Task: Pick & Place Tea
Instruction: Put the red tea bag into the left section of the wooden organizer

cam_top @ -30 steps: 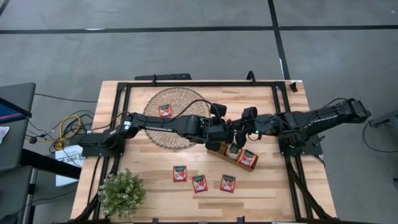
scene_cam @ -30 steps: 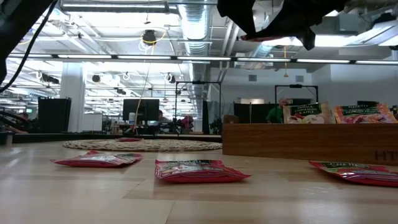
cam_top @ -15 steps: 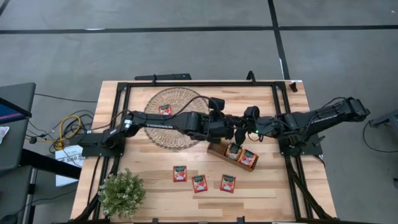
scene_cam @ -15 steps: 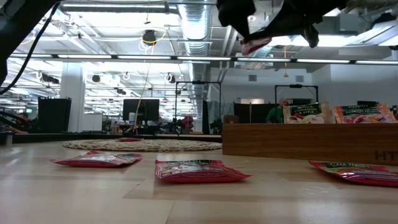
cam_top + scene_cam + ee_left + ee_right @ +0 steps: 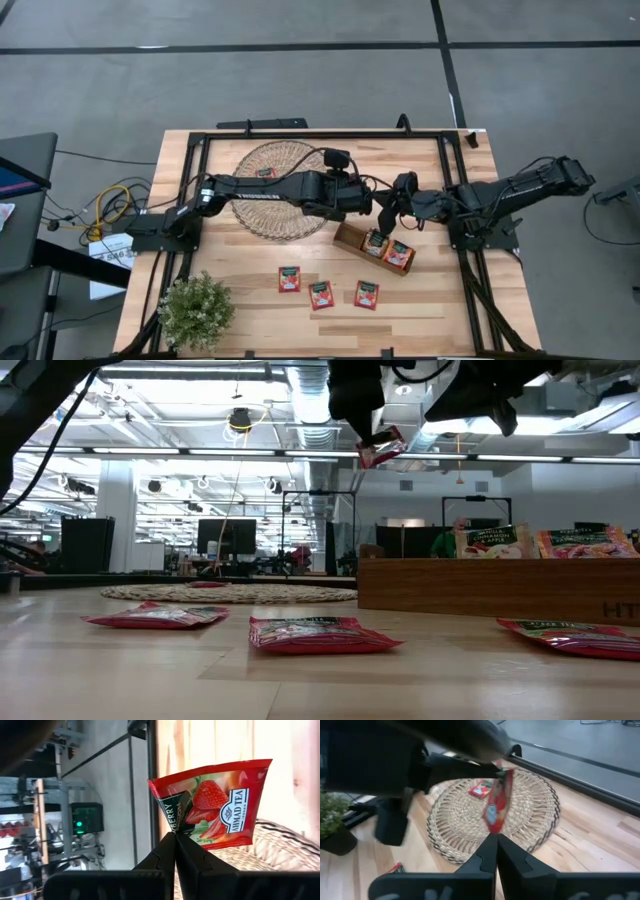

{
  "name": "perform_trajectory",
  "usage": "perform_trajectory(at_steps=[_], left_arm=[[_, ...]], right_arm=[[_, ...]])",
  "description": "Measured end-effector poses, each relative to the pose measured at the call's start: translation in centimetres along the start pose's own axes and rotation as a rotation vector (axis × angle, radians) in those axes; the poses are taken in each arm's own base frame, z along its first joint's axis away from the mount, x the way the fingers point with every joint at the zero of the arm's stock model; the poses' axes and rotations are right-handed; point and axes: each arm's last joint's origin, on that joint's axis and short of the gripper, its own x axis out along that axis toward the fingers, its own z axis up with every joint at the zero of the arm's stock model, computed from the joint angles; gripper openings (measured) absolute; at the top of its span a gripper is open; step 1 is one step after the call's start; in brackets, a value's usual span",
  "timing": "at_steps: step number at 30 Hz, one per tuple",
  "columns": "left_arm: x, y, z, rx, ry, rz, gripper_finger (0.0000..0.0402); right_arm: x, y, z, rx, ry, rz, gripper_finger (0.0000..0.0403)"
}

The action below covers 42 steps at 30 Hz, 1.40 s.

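Observation:
My left gripper [image 5: 175,834] is shut on a red strawberry tea sachet [image 5: 215,805], held high between the wicker mat [image 5: 278,190] and the wooden tray [image 5: 352,240]; the sachet [image 5: 380,448] shows in the low view too. My right gripper [image 5: 491,837] is shut on nothing and hovers over the tray's far end, just right of the left one. Two sachets [image 5: 388,250] stand in the tray. Three red sachets [image 5: 321,294] lie flat on the table near the front. One sachet [image 5: 265,172] lies on the mat. My left gripper pinches the sachet between its two fingers at one edge [image 5: 172,820], beside the dark green band. The sachet is lifted clear of the table. In the low view it hangs tilted just below the fingers [image 5: 362,430].
A small potted plant [image 5: 196,310] stands at the table's near left corner. The tray lies slanted right of centre. The black frame rails [image 5: 320,134] run along the table's far and side edges. Bare wood lies between the mat and the three front sachets.
My left gripper has carried the sachet away from my right gripper, moving from above the tray toward the mat, left and a little toward the far edge. The sachet has stayed at about the same height and now hangs tilted. My right gripper has stayed over the tray's far end.

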Motion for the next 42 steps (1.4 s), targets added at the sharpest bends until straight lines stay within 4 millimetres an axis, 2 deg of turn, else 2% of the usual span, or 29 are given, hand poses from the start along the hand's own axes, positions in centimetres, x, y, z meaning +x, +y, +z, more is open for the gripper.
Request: perform_trajectory(at_steps=[5, 8, 13, 18, 22, 29, 38, 42], left_arm=[[-0.4, -0.5, 0.1, 0.005, -0.01, -0.021, 0.0], [-1.0, -0.9, 0.3, 0.009, -0.031, -0.044, 0.0], [-2.0, -1.8, 0.6, 0.018, -0.067, -0.075, 0.0], [-2.4, -2.2, 0.8, 0.023, -0.087, -0.111, 0.0], [-2.4, -2.2, 0.8, 0.023, -0.087, -0.11, 0.0], [-2.4, -2.1, 0.9, 0.019, -0.098, -0.105, 0.0], [-2.5, -2.0, 1.2, 0.014, -0.122, -0.098, 0.0], [-2.5, -1.9, 1.4, 0.006, -0.138, -0.094, 0.0]], right_arm=[[0.1, -0.2, -0.1, -0.007, 0.02, 0.003, 0.0004], [0.3, -0.4, 0.0, -0.014, 0.05, 0.041, 0.0026], [0.9, -1.1, 0.5, 0.005, 0.071, 0.063, 0.0103], [1.4, -1.4, 1.5, 0.018, 0.048, 0.155, 0.0188], [1.7, -1.8, 1.8, 0.04, 0.065, 0.183, 0.0221], [1.8, -1.8, 1.8, 0.05, 0.079, 0.211, 0.021], [1.8, -1.8, 1.8, 0.053, 0.087, 0.224, 0.0163], [1.8, -1.8, 1.8, 0.053, 0.087, 0.223, 0.0125]])
